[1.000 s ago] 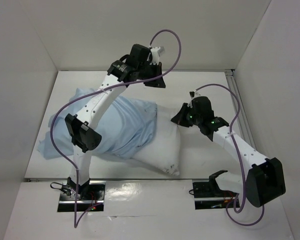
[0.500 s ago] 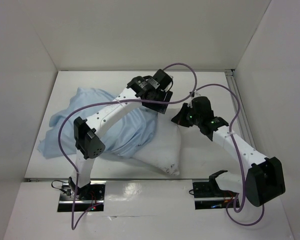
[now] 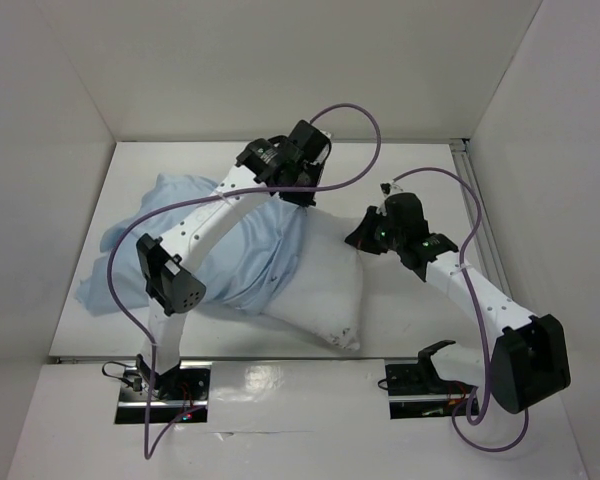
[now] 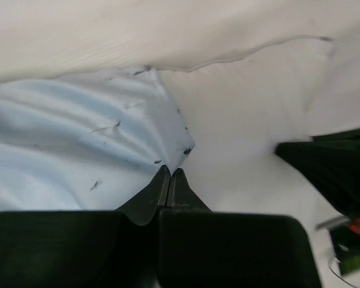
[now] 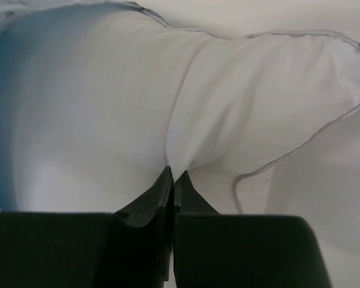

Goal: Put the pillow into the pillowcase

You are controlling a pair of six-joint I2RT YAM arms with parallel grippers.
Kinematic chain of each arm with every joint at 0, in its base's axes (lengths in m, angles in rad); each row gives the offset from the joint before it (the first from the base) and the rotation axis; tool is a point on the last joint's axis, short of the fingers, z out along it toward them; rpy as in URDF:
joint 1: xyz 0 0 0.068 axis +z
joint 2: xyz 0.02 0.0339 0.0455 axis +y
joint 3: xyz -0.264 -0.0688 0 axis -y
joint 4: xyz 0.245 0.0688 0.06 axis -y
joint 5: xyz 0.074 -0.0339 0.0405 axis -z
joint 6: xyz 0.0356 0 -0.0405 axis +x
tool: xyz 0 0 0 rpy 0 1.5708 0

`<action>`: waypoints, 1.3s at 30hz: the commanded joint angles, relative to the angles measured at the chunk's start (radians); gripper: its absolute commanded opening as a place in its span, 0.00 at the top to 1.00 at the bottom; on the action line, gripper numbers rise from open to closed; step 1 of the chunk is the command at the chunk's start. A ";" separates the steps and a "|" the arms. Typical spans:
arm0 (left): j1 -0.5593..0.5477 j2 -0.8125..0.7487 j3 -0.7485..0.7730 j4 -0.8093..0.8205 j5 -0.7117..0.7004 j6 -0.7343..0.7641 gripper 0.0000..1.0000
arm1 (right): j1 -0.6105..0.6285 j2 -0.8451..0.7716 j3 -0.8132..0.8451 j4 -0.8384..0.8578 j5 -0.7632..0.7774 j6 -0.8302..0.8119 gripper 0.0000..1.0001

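The white pillow (image 3: 325,290) lies in the middle of the table, its left part inside the wrinkled light blue pillowcase (image 3: 180,235). My left gripper (image 3: 298,197) is at the far end of the case's opening. In the left wrist view it (image 4: 169,171) is shut on the pillowcase (image 4: 66,138) at the hem's corner, with the pillow (image 4: 246,120) bare to the right. My right gripper (image 3: 356,238) is at the pillow's far right edge. In the right wrist view it (image 5: 173,172) is shut on a pinched fold of the pillow (image 5: 96,108).
White walls close in the table on the left, back and right. A metal rail (image 3: 477,210) runs along the right side. Purple cables (image 3: 365,150) loop above both arms. The right arm's black wrist (image 4: 330,162) shows at the right of the left wrist view.
My left gripper came down from the back of the table to the case's opening, opened, and shut on the hem. The right arm and pillow stayed put.
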State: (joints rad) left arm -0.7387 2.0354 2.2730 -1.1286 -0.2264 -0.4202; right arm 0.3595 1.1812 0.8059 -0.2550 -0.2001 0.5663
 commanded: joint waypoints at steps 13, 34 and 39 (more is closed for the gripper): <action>-0.079 -0.034 0.005 0.642 0.820 -0.249 1.00 | 0.119 -0.098 -0.080 0.287 0.113 0.131 1.00; -0.138 -0.792 -0.913 0.374 -0.106 -0.251 0.36 | -0.309 -0.144 0.180 -0.183 -0.076 -0.072 0.01; -0.209 -0.847 -1.174 0.489 -0.079 -0.357 0.32 | -0.309 -0.221 0.142 -0.294 -0.137 -0.083 0.01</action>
State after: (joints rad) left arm -0.9245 1.1534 1.2034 -0.7185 -0.2600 -0.6720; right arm 0.0517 1.0023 0.9497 -0.4332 -0.2722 0.5167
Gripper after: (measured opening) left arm 0.663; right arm 0.990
